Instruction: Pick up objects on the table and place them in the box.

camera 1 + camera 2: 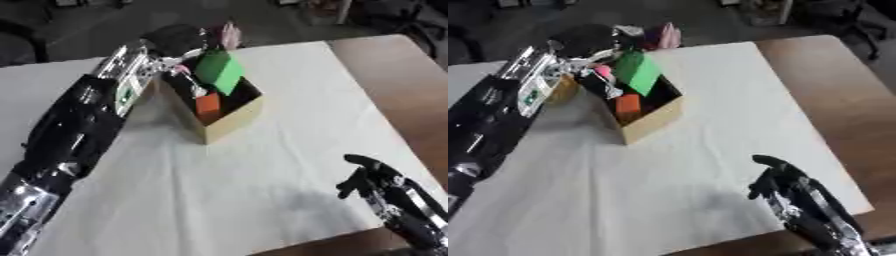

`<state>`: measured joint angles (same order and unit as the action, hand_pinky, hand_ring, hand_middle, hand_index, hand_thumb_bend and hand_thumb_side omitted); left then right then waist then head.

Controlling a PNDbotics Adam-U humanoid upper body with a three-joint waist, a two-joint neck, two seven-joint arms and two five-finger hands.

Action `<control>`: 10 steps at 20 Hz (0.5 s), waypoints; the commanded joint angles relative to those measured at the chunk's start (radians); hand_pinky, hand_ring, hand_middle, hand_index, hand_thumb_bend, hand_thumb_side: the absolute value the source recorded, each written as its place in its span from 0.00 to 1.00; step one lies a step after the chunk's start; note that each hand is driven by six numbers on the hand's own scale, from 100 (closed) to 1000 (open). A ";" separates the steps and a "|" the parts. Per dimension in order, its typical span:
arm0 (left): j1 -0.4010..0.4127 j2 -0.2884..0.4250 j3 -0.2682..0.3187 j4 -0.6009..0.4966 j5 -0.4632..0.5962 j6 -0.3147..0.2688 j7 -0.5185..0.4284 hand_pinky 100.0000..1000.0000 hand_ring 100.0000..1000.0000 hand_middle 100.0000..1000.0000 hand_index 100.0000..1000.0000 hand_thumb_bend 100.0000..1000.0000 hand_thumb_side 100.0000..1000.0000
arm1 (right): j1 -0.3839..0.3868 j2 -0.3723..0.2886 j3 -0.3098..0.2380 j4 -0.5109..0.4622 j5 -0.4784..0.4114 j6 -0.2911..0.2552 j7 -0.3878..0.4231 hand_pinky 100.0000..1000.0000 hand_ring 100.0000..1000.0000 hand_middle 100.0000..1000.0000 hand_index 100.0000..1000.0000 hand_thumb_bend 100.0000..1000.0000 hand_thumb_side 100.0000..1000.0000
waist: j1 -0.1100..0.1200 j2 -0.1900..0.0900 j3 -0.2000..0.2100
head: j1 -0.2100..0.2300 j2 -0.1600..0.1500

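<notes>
White cloth is covering the counter (262,190). From the left eye view, the box (229,120) is being shown near the far edge, with a green block (219,72) sticking out of it, pinched by the left robot hand (179,42); an orange block (208,104) is lying inside. From the right eye view, something tan (562,89) is being revealed behind the left arm, hidden in the other view. The right robot hand (776,182) is being held idle near the lower right corner, fingers relaxed. Pink things (667,36) beyond the box are too blurred to be made out.
</notes>
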<state>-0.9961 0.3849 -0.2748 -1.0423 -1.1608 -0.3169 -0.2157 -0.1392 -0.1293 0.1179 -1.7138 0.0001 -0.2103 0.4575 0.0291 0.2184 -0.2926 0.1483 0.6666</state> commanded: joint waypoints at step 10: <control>-0.009 0.005 -0.003 0.025 -0.110 0.011 0.218 0.77 0.73 0.75 0.92 0.52 0.23 | -0.011 -0.004 0.000 -0.022 -0.007 0.002 0.003 0.68 0.49 0.43 0.87 0.00 0.50 | -0.004 -0.009 0.002 | -0.002 -0.013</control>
<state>-0.9891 0.3771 -0.2794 -1.0011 -1.2606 -0.3085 -0.0218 -0.1409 -0.1278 0.1180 -1.7140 -0.0024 -0.2083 0.4596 0.0292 0.2223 -0.2912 0.1476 0.6662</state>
